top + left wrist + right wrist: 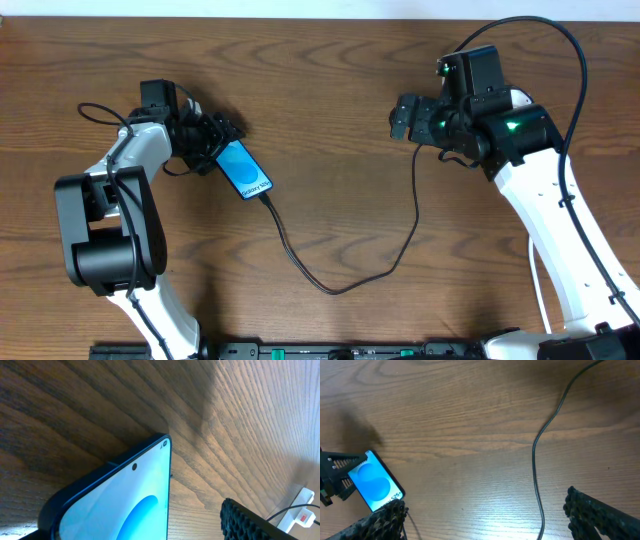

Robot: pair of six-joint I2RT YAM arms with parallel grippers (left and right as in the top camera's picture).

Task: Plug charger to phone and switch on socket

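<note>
The phone (pixel 243 170) lies flat on the table with its blue screen lit. My left gripper (pixel 220 141) is at the phone's upper end, open. In the left wrist view the phone (pixel 125 505) lies toward the left, and bare wood shows between its edge and the right finger (pixel 240 522). The charger cable (pixel 330 288) meets the phone's lower end, loops toward the front and rises to the right arm. My right gripper (pixel 401 118) hangs open above the table with nothing in it; the cable (pixel 537 475) lies below, between its fingers. The socket (pixel 300 515) shows only in the left wrist view, far off.
Both white arms reach in from the front edge, with their bases (pixel 110 250) at left and right. A black lead (pixel 570 60) arcs over the right arm. The phone (pixel 374 481) and my left gripper (pixel 332 477) also appear at the left of the right wrist view.
</note>
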